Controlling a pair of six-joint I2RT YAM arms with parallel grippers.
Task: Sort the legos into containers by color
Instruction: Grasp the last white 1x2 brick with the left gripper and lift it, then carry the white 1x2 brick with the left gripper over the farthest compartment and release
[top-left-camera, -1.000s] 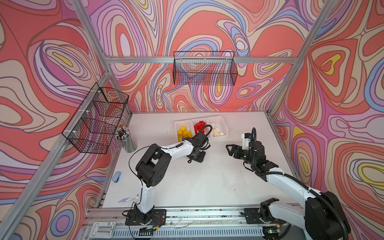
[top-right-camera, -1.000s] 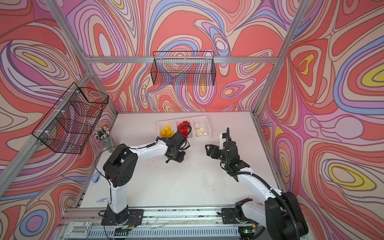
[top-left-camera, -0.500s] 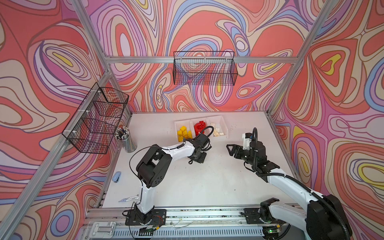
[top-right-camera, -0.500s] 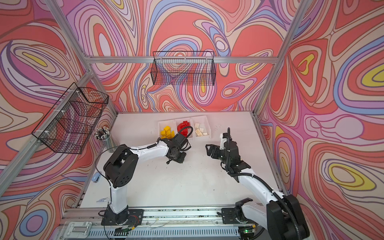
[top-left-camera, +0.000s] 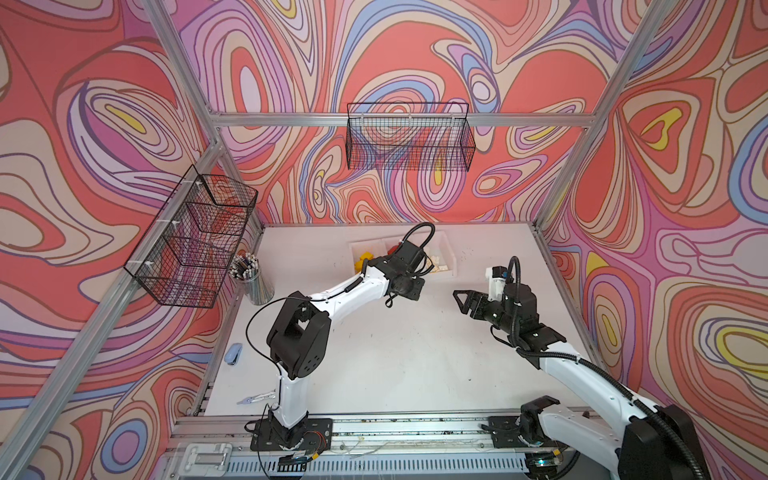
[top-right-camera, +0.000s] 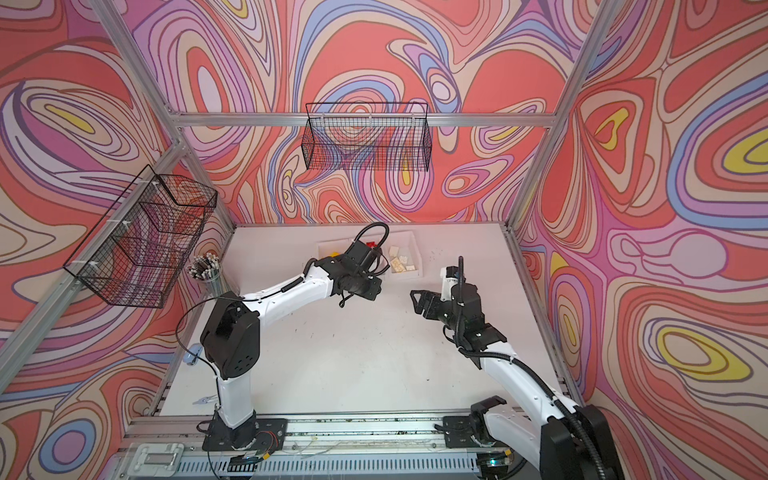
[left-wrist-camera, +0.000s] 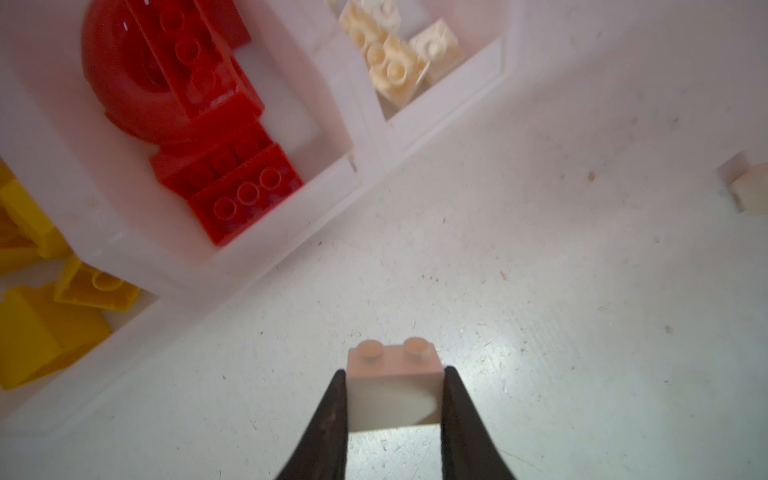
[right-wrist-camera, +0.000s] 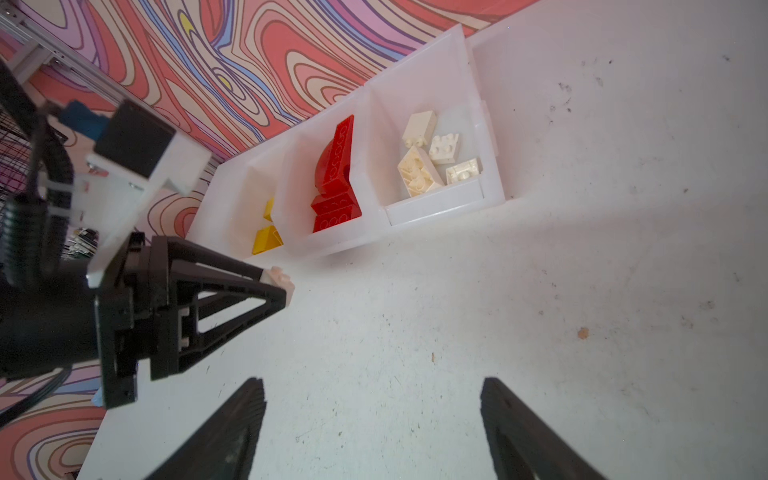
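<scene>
White and two-studded, one small brick (left-wrist-camera: 394, 388) sits pinched between the black fingers of the left tool (left-wrist-camera: 395, 372), studs up, with one finger pressed against each side face. From the right wrist view the brick pokes out at the very tip of that tool, just in front of the row of containers (right-wrist-camera: 432, 208). It is held clear of the table (left-wrist-camera: 540, 291).

Three containers stand joined side by side near the back wall. The middle one holds the red legos (left-wrist-camera: 199, 104), among them a large arch-shaped piece and a flat-lying brick with its studs showing. One end container holds the white legos (right-wrist-camera: 432, 158), a handful lying at different angles. The other end container holds the yellow legos (left-wrist-camera: 45, 324), some of them sloped.

Off to one side in the left wrist view, a small pale piece (left-wrist-camera: 748, 191) lies alone on the table, too blurred to make out.

The right tool (right-wrist-camera: 372, 380) hangs over bare table with its fingers spread wide and nothing between them. In a top view it faces the left tool across a gap.

At the table's left edge stands a clear cup of pencils (top-left-camera: 249, 276). Black wire baskets (top-left-camera: 409, 137) hang on the patterned walls.
</scene>
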